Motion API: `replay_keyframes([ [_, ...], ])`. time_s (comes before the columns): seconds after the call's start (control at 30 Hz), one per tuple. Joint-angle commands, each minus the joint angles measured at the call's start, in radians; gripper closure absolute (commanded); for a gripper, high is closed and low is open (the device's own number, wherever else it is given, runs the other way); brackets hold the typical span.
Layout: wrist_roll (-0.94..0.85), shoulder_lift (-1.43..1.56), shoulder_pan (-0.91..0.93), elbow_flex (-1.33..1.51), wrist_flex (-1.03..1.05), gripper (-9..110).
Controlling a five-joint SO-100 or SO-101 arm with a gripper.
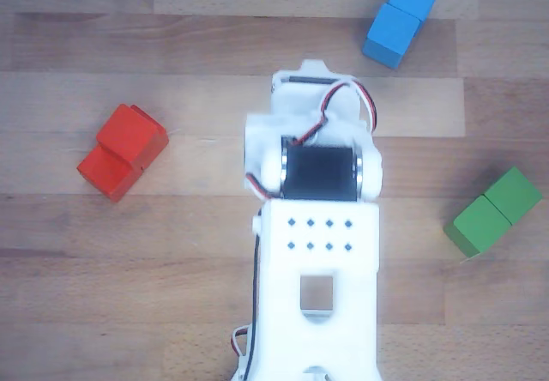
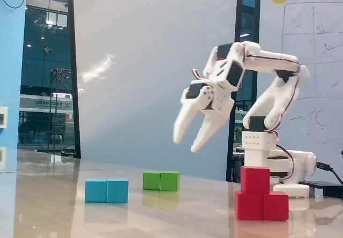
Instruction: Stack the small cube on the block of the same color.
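And here we are, looking across the table [image 2: 161, 216] in the fixed view: the small cube [image 2: 255, 179] sits on top of the block [image 2: 262, 206], red on red, set toward the block's left half as this camera shows it. It rests flat and looks square enough, though we cannot judge from here how well its edges line up in depth.

The other view, looking down, agrees: the small cube [image 1: 131, 136] shows as the raised upper-right part of the red pair, the block [image 1: 109, 172] poking out below and to the left of it.

The gripper [image 2: 191, 139] hangs high in the air, well apart from the red stack, fingers spread with clear daylight between them and nothing held. From above we only see the arm [image 1: 317, 252] covering the middle of the table, the fingers hidden beneath it.

The blue double block [image 2: 106, 190] and the green double block [image 2: 161, 180] lie off to the left in the fixed view, untouched and well clear of everything.

So we judge the stacking step done, and we are in the retreat. What the next move calls for, as we read it, is little: carry the arm back toward rest without swinging low over the red stack, since a brush against the small cube could knock it off.
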Motion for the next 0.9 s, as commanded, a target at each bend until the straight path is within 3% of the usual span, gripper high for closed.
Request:
replay_keyframes([
  [0.0,0.008,0.190,0.002,0.078,-0.006,94],
  [0.37,0.006,0.592,0.031,0.407,0.028,102],
  [0.7,0.005,0.905,0.025,0.538,0.141,101],
  [0.87,-0.083,1.032,0.028,0.640,0.192,101],
])
